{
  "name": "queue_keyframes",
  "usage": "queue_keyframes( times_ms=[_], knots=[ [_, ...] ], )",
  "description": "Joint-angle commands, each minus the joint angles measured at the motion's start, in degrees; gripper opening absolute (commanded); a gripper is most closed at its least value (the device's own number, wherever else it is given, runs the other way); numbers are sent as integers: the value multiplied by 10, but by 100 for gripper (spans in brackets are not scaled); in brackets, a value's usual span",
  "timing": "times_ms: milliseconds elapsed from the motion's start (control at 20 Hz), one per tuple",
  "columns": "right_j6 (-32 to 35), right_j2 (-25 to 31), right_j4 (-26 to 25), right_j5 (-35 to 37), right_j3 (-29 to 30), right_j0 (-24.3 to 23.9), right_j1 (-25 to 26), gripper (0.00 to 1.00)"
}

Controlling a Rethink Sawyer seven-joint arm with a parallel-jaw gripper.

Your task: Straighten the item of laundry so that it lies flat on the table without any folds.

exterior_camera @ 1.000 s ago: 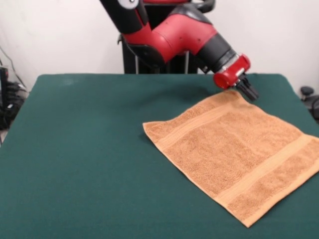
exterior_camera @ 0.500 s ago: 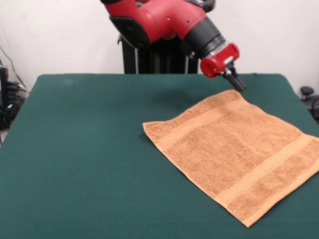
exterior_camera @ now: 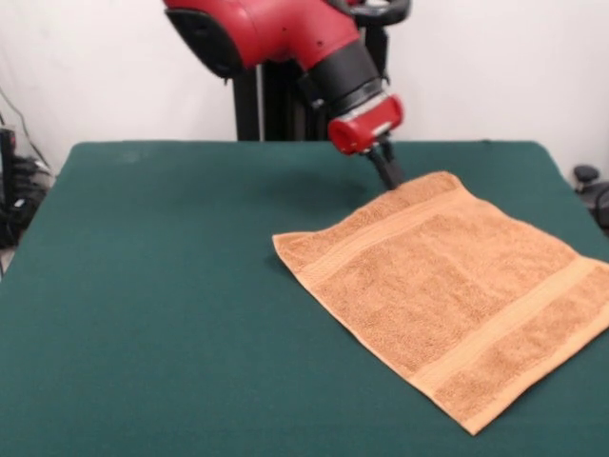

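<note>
- Lying spread out on the right half of the desk (exterior_camera: pixel 143 286), the orange towel (exterior_camera: pixel 447 286) sits turned like a diamond, one corner pointing to the near edge and another to the far side.
- No folds show on it; its surface looks flat, with a woven band running near the far-left edge and a second one near the near-right edge.
- Its right corner runs out of the picture at the right edge.
- The red and black arm (exterior_camera: pixel 276 33) reaches down from the top — slanting to the right — and ends in a red collar with the dark hand (exterior_camera: pixel 388 171) below it.
- The hand's tip is at the towel's far edge, just left of the far corner; whether it touches the cloth I cannot tell.
- The fingers look like one dark stub — whether wide or narrow I cannot tell.
</note>
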Motion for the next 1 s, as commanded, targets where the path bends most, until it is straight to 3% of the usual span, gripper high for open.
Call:
queue_keyframes(
  times_ms=[50,200,550,1000],
  knots=[
    [78,63,-41,108,-20,-36,-16,0],
    [70,59,-43,103,-24,-41,-15,0],
    [62,25,-9,-11,-15,-17,-25,0],
    [70,16,29,-72,10,8,-56,0]
  ],
)
